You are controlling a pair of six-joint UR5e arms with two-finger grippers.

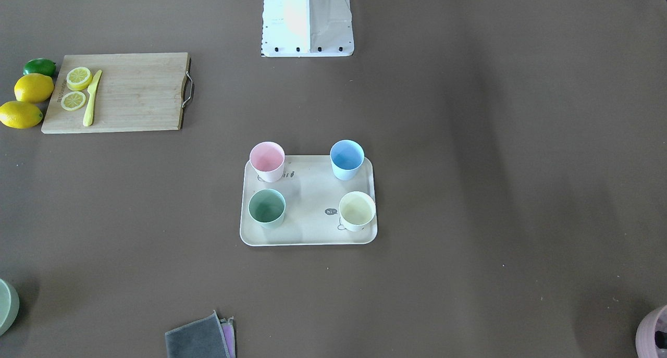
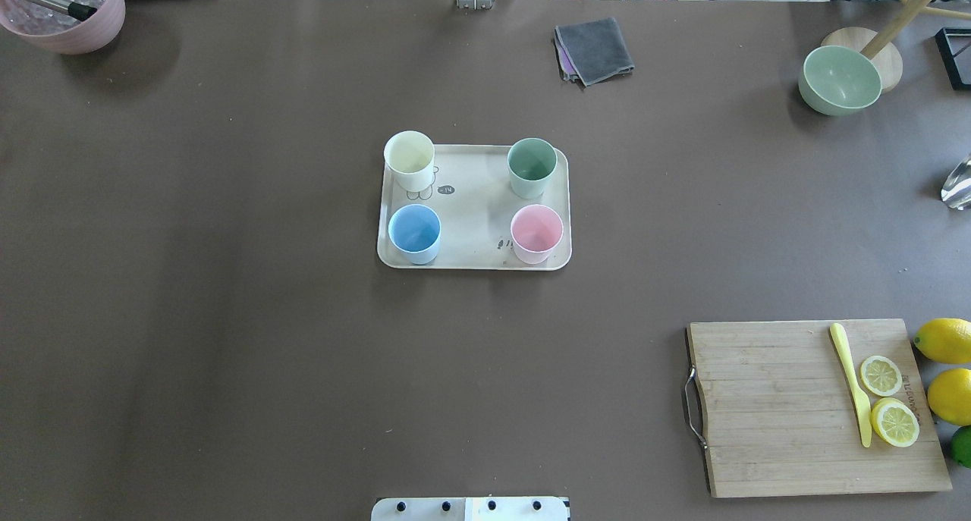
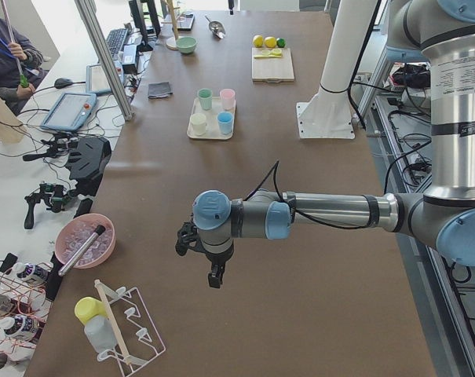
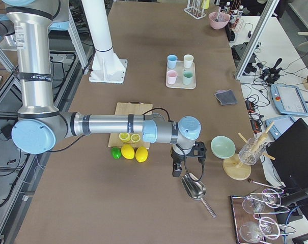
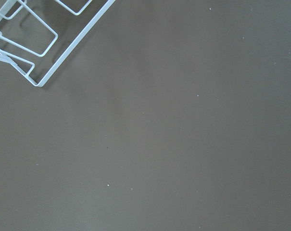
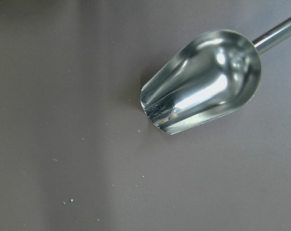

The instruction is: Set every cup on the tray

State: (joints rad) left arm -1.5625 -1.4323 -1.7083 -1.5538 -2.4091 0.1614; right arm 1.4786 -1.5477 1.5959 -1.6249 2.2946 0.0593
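Overhead exterior view: the tray (image 2: 474,202) lies flat at mid-table and carries all four cups, upright and apart from one another, one near each corner. The cream cup (image 2: 410,160) stands at the far left corner, the green cup (image 2: 532,167) at the far right, the blue cup (image 2: 415,233) at the near left and the pink cup (image 2: 536,233) at the near right. The left gripper (image 3: 214,278) hangs above bare table at the robot's left end, near a white wire rack (image 5: 39,43). The right gripper (image 4: 176,172) hangs at the opposite end, just beside a metal scoop (image 6: 203,79). Both are well apart from the tray. Whether either claw is spread or pressed together cannot be told.
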